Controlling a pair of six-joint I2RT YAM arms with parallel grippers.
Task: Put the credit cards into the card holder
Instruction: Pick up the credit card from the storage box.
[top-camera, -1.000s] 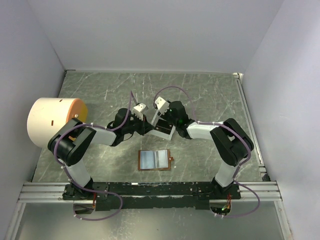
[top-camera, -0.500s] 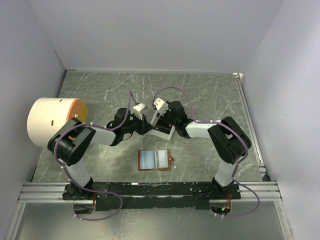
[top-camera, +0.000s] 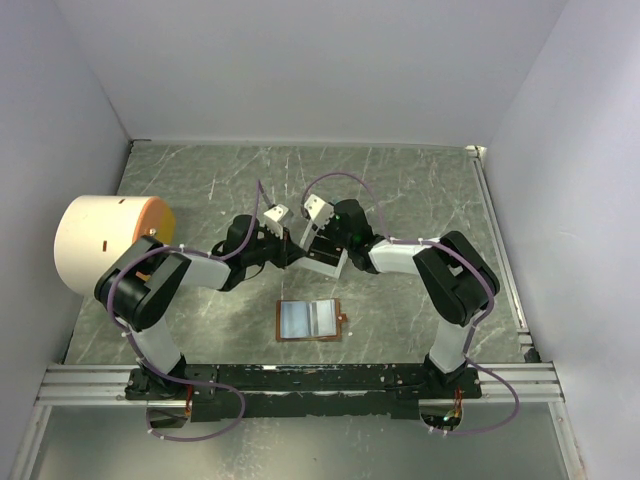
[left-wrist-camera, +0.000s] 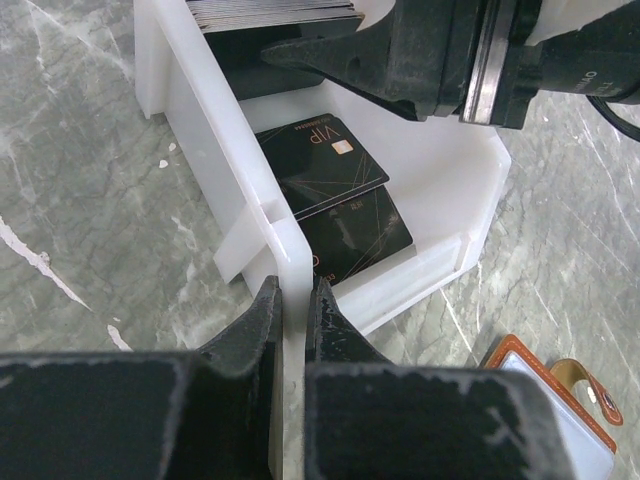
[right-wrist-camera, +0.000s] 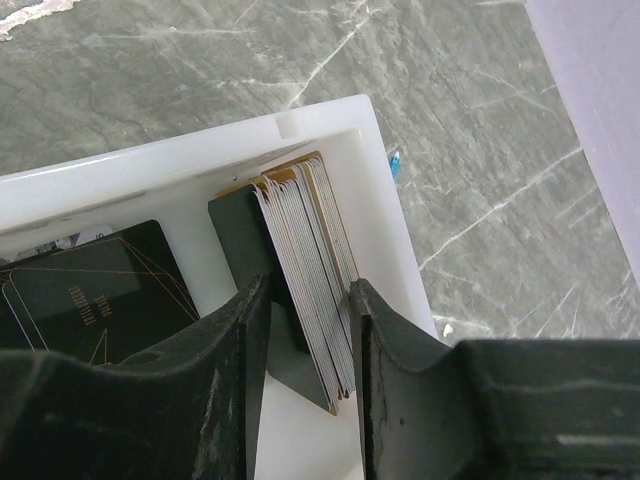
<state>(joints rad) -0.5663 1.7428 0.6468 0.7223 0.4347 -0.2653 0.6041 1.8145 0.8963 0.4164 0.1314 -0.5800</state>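
left gripper (left-wrist-camera: 293, 300) pinched on box (left-wrist-camera: 200, 120) wall | right gripper (right-wrist-camera: 308, 300) narrow astride upright cards (right-wrist-camera: 310, 240), clamp unclear | risk: lifting whole stack, spilling short of near wallet (top-camera: 310, 319)

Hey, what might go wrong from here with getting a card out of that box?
1. The right gripper straddles the whole upright card stack, so it may lift several cards instead of one.
2. The left gripper pinches only a thin wall of the white box; the box could tip or slip.
3. The open card holder lies unheld and may slide during insertion.
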